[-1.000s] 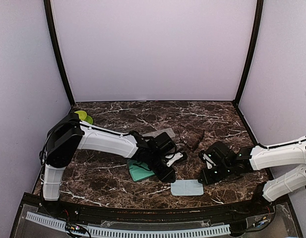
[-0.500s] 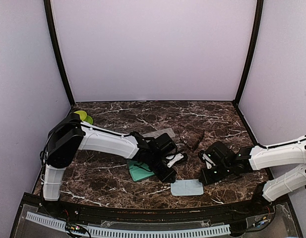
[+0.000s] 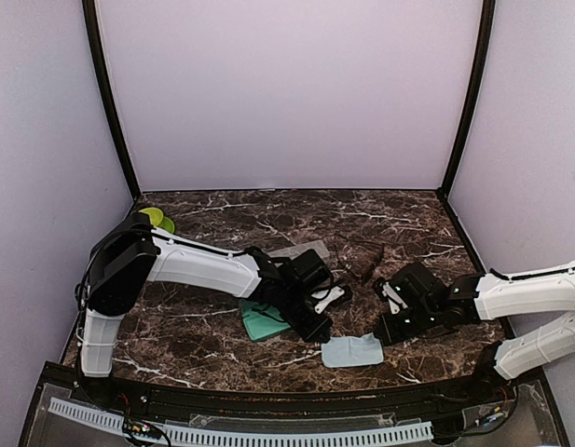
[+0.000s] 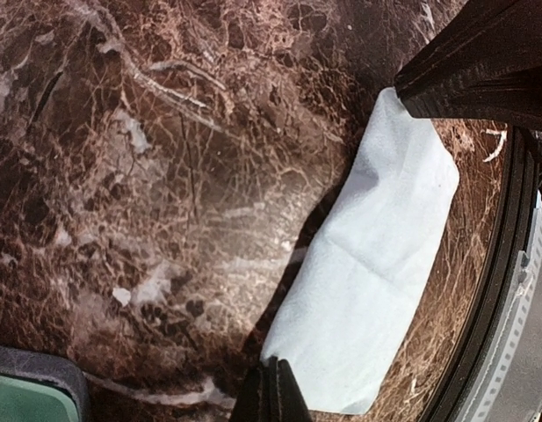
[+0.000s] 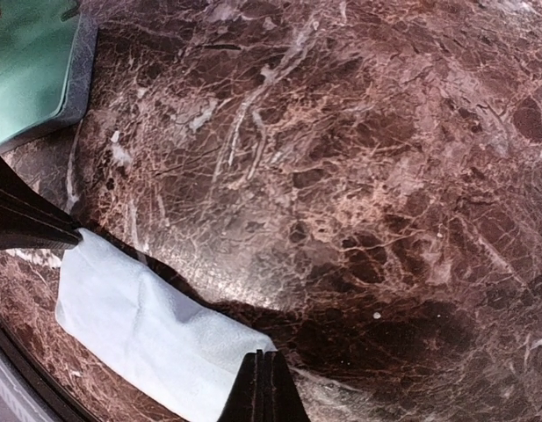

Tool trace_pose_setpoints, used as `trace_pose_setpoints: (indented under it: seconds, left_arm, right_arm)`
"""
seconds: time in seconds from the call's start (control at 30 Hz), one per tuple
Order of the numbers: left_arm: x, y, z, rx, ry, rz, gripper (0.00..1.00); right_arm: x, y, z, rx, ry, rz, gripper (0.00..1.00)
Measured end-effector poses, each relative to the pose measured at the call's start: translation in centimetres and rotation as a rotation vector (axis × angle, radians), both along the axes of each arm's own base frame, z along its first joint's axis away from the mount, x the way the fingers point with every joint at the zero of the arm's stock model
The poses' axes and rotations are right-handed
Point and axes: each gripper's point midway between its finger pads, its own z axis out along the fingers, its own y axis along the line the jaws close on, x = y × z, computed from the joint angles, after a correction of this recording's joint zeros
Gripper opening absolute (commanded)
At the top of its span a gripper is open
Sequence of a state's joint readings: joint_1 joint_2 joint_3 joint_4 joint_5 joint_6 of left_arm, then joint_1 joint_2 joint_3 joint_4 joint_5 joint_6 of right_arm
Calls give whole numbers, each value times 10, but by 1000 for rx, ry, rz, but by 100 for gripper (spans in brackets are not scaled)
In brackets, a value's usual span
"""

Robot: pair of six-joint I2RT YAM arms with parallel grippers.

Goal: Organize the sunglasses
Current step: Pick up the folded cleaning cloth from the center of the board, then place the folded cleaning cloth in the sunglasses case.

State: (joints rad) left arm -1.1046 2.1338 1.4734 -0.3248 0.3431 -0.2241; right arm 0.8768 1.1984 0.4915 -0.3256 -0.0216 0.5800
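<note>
left pincer [image 4: 271, 395] and right pincer [image 5: 264, 388] just clamped shut, each pinching one cloth [image 4: 369, 286] end; i judge lifting comes next.

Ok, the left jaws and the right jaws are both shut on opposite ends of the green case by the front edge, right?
Not the case. The left jaws and the right jaws are shut on opposite ends of the light blue cloth by the front edge; both wrist views show it. The green case lies apart from it.
</note>
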Motion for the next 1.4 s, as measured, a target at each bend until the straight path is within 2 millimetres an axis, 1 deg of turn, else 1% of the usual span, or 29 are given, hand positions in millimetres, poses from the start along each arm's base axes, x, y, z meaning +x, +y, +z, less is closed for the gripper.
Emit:
trace_pose_setpoints:
  seconds: [0.1, 0.2, 0.3, 0.43, 0.57, 0.83, 0.93, 1.13, 1.4]
  left_arm:
    - [2, 1, 0, 5, -5, 16, 0]
    - [5, 1, 5, 4, -18, 33, 0]
    - [6, 6, 17, -10, -38, 51, 0]
    - [8, 9, 40, -46, -66, 74, 0]
    - [9, 14, 53, -64, -90, 93, 0]
    - [9, 30, 58, -44, -117, 133, 0]
    - [9, 41, 60, -30, -132, 158, 0]
    - [9, 60, 65, -7, -152, 212, 0]
    - [7, 86, 64, 33, -160, 281, 0]
  right_arm:
    - [0, -1, 0, -7, -5, 9, 0]
    - [3, 0, 3, -16, -22, 17, 0]
    - [8, 5, 10, -9, -45, 32, 0]
    - [16, 14, 21, 10, -79, 56, 0]
    - [26, 26, 31, 23, -110, 81, 0]
    - [42, 52, 51, 73, -162, 129, 0]
    - [47, 63, 56, 91, -174, 149, 0]
    - [53, 81, 54, 100, -170, 197, 0]
    - [52, 110, 55, 118, -166, 272, 0]
